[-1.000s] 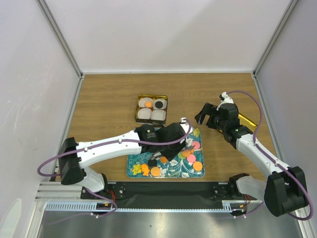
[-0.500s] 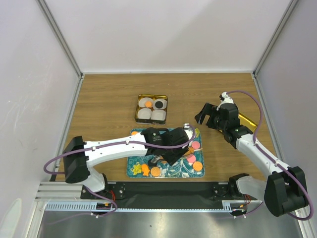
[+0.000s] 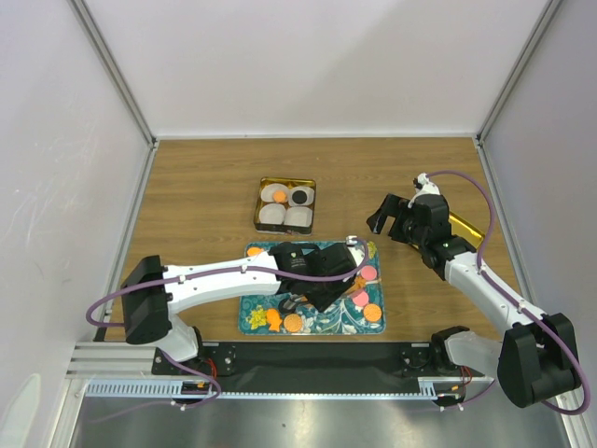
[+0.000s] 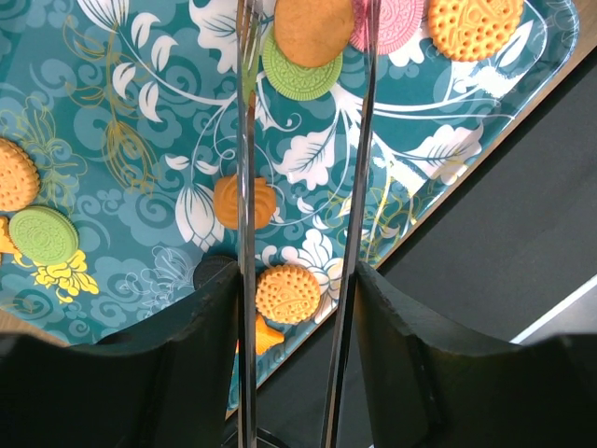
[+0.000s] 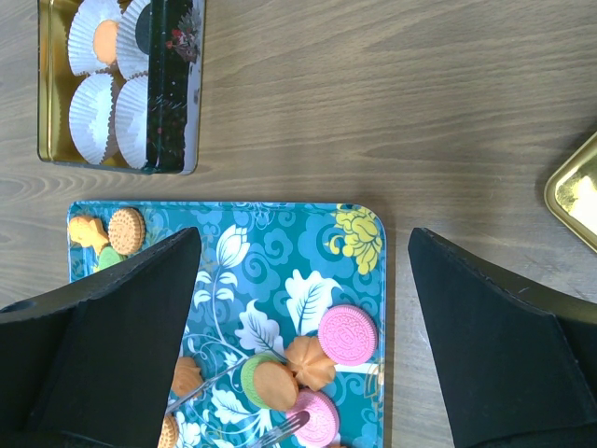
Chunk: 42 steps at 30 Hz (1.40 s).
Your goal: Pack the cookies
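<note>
Cookies [image 3: 360, 298], small flat round discs in orange, pink, green and black, lie scattered over a teal rectangular tray printed with white flowers [image 3: 322, 324] at the near edge of a brown wood-grain table [image 3: 205, 187]. From where I stand, the left gripper [image 4: 308, 56] hangs low over the right half of the tray. Its two thin metal fingers [image 4: 245, 140] are parted, one on each side of a plain orange cookie [image 4: 313, 28] that rests partly on a green cookie [image 4: 297, 77]. Neither finger appears to touch the pair, and the tool has hold of nothing. A pink cookie [image 4: 396, 23] and a dotted orange cookie [image 4: 474, 23] lie just beside them.

Beyond the tray, close to its far edge, stands a gold rectangular metal tin [image 3: 287, 179] holding four white pleated paper cups [image 3: 272, 214]. One far cup holds an orange disc [image 3: 280, 196] and the cup next to it a black disc [image 3: 299, 197]; the two near cups show only white paper.

Off the tray's far right corner, the right gripper [image 3: 390, 219] hovers above the bare wood. Its broad black fingers [image 5: 121, 327] are spread wide with nothing between them. A shiny gold metal piece [image 5: 574, 187] lies flat on the table just beyond that arm.
</note>
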{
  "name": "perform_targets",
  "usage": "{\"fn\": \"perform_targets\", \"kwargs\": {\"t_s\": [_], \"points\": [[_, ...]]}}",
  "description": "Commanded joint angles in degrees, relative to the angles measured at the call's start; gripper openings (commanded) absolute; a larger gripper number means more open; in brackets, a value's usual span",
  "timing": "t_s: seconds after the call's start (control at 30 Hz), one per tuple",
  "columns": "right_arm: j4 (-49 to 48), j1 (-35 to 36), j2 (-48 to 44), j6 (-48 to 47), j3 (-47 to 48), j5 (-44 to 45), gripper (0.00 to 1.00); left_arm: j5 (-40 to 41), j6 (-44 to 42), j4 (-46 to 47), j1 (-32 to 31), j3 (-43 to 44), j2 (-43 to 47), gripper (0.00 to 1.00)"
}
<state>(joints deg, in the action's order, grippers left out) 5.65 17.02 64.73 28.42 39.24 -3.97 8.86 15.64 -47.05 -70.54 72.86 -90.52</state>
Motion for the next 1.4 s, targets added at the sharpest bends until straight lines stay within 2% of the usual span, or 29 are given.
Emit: {"fn": "perform_targets", "kwargs": {"t_s": [0.0, 0.43, 0.8, 1.0, 1.13, 1.37], "points": [[-1.1, -0.3, -0.3, -0.7, 0.4, 0.1, 1.0, 1.0, 0.9, 1.8, -0.4, 0.0, 0.3, 0.53], [-1.0, -0.3, -0.4, -0.6, 0.4, 0.2, 0.99, 3.0, 0.2, -0.2, -0.3, 1.8, 2.7, 0.44], [-1.1, -0.4, -0.5, -0.6, 0.5, 0.1, 0.99, 2.0, -0.5, -0.9, 2.4, 2.2, 6.9, 0.43], [-1.2, -0.3, -0.4, -0.5, 0.4, 0.1, 1.0, 3.3, -1.3, -2.0, 9.4, 3.2, 10.6, 0.43], [-1.2, -0.4, -0.4, -0.5, 0.5, 0.0, 1.0, 4.7, -2.5, -2.2, 18.0, 5.3, 11.6, 0.44], [-1.2, -0.4, -0.4, -0.4, 0.4, -0.1, 1.0, 4.5, -6.1, -1.5, 29.3, 9.3, 7.7, 0.45]]}}
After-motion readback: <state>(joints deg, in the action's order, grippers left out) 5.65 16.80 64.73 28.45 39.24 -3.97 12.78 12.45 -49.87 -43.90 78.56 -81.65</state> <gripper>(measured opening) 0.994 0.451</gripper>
